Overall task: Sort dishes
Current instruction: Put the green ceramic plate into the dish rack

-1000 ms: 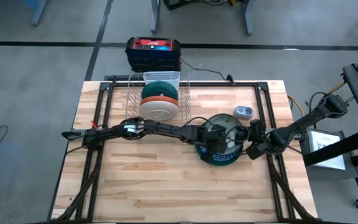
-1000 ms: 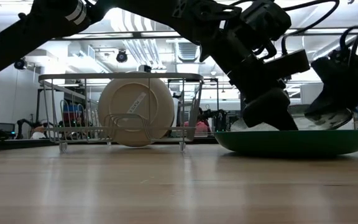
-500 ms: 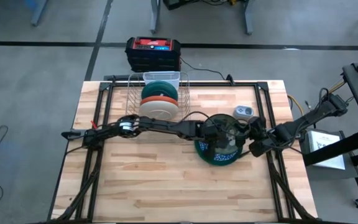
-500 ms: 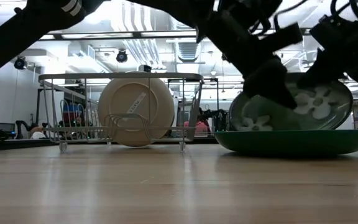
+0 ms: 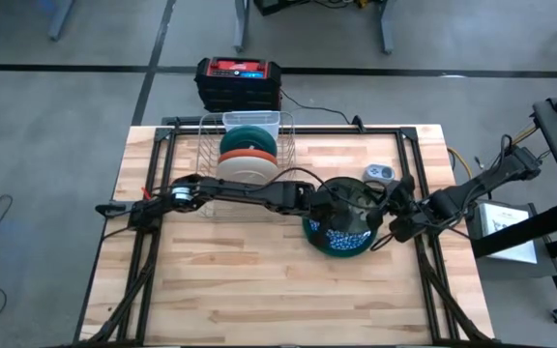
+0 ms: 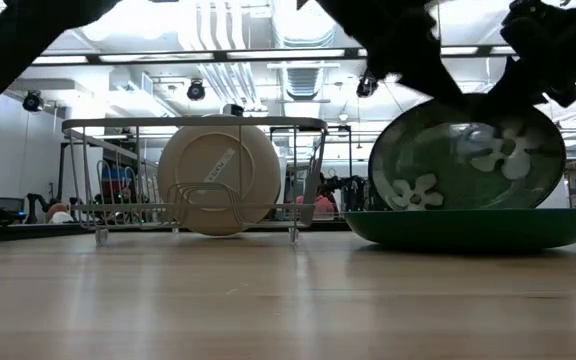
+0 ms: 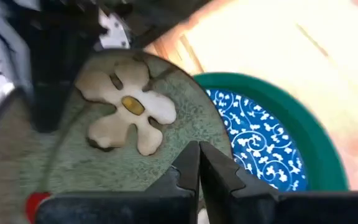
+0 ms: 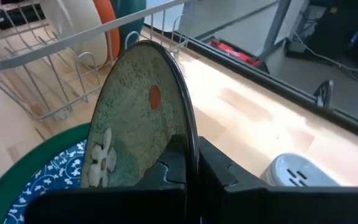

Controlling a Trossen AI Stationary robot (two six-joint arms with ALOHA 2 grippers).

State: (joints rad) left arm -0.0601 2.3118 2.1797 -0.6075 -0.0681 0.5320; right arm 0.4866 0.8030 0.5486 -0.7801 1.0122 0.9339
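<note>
Flower-patterned plate (image 6: 468, 155) upright, low view

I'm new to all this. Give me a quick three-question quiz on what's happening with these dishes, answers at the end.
1. True or false: the flowered plate lies flat on the table.
2. Which claw grips the flowered plate's rim? A) only the left claw B) only the right claw C) both
3. Fill in: the dish with the blue-and-white pattern sits in the large ___ plate.

Key
1. False: it stands on edge, lifted above the large plate.
2. B: only the right claw is shut on the rim.
3. Green. The wire rack behind holds the white, orange and teal dishes.
</note>
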